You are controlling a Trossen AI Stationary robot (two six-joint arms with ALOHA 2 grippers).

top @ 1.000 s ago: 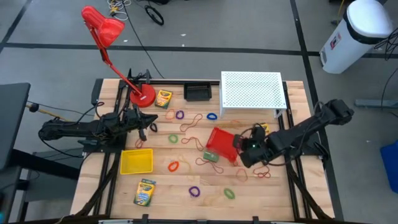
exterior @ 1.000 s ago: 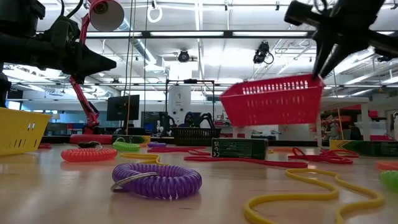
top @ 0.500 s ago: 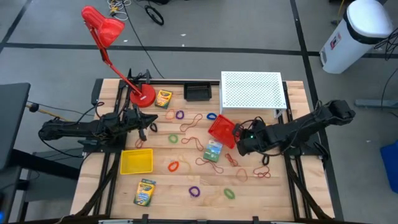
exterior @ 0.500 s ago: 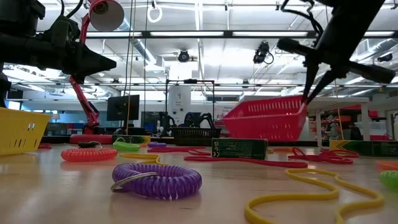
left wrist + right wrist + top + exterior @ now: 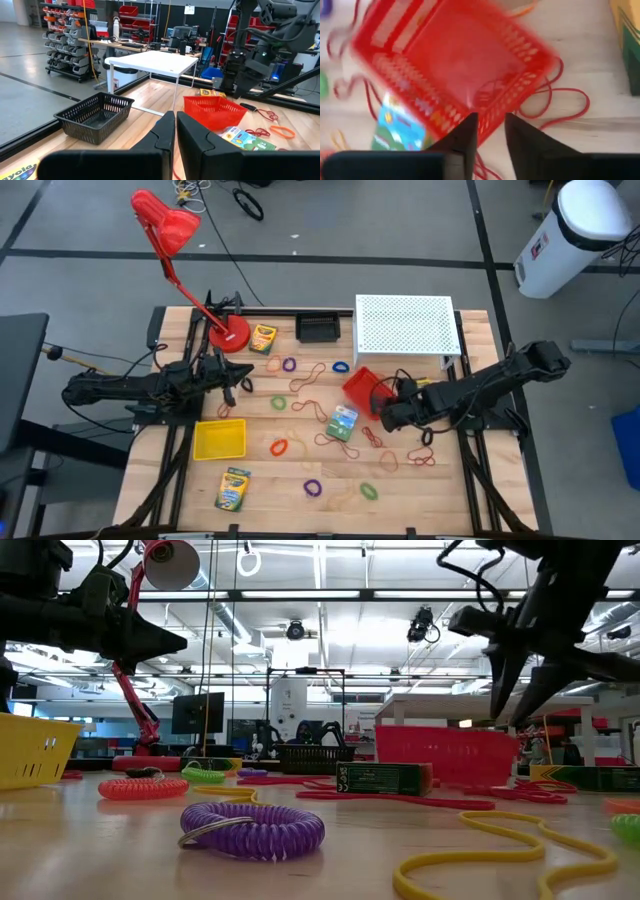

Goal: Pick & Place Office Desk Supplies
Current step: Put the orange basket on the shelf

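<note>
Robotics lab or workshop hall. Wooden bench (image 5: 300,480) on grey tiled floor (image 5: 90,220), cables trailing. Storage racks (image 5: 67,42) loaded with red bins, work tables (image 5: 155,62), monitors (image 5: 197,712), more robot arms in background (image 5: 320,730), strip lights on open ceiling (image 5: 300,595).

Two dark, near-black arms of chunky jointed segments, left arm (image 5: 130,388) and right arm (image 5: 490,387), each bolted at a table edge. Thin black cables looped along the links, most plainly by the right gripper (image 5: 522,690). Matte black fingers (image 5: 197,135), broad, flat and tapering, with rounded tips. Possibly a small green light on the right wrist, too small to confirm
</note>
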